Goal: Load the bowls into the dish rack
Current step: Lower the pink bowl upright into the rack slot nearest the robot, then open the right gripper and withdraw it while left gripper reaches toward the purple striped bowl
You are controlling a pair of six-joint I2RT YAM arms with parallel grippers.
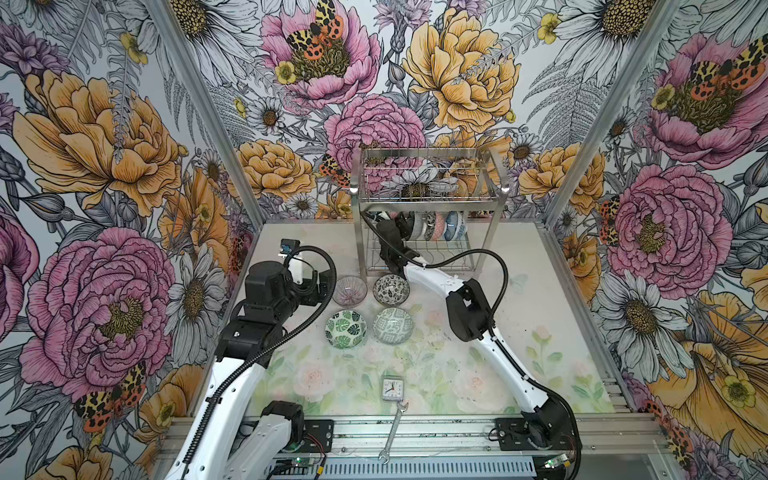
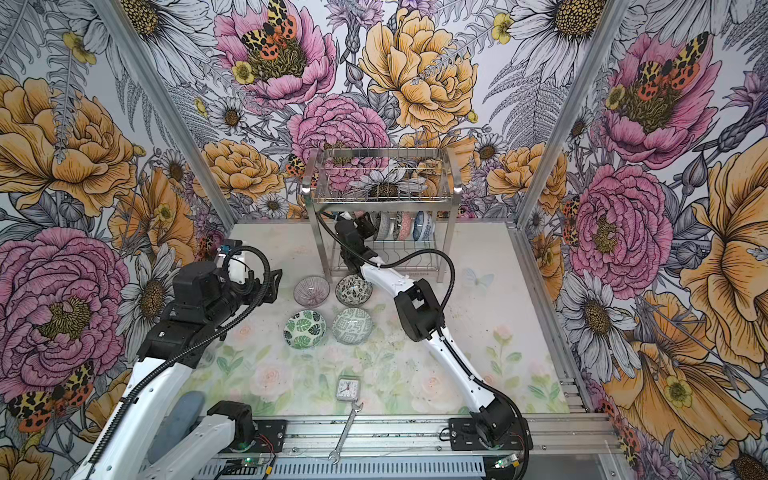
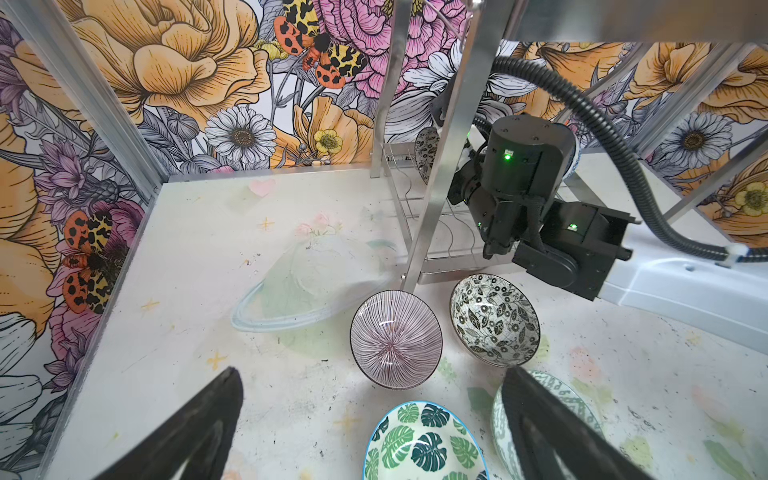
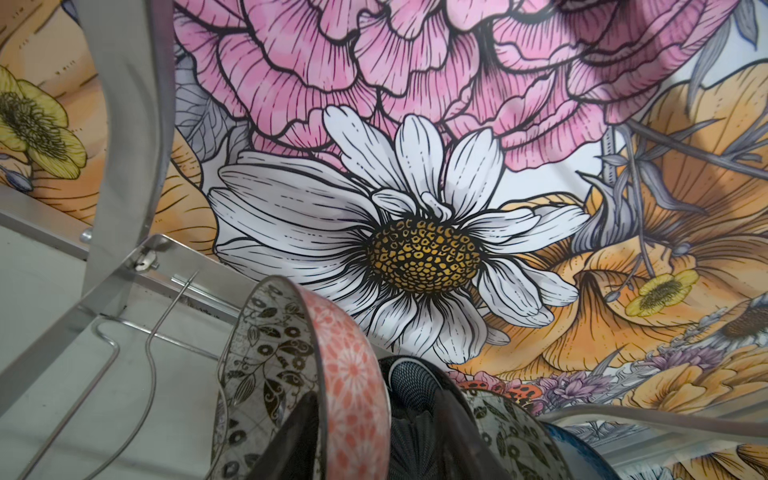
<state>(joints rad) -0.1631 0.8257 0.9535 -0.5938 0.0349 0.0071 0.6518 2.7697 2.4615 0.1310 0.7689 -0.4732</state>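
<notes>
**Right claw**: it is inside the lower tier of the rack, at the near end of the racked bowls. Its fingers stand apart with the wall of the pink bowl between them. We cannot tell whether they pinch that wall or clear it. We judge the reach comes through the open front because the upper tier bars any approach from above.

**Racked bowls:** about five stand on edge, side by side, in the wire dividers. Set this way they take little room and the wires keep them from rolling. Free wire remains on the arm's side of the row.

**Left claw**: it is spread wide and pinches nothing. It is held beside the striped bowl, apart from it. We judge it waits outside the rack so the arms do not foul each other.

**Loose bowls:** four sit mouth-up on the counter, in a two-by-two block just before the rack's front legs.
- The striped bowl and the floral bowl are nearer the rack.
- The leaf bowl and the grey-green bowl sit in front of them.

By our count the load is a little over half done.

**Other items:** a clock and a wrench lie near the front edge, well apart from the bowls. We judge they have no part in the task.
</notes>
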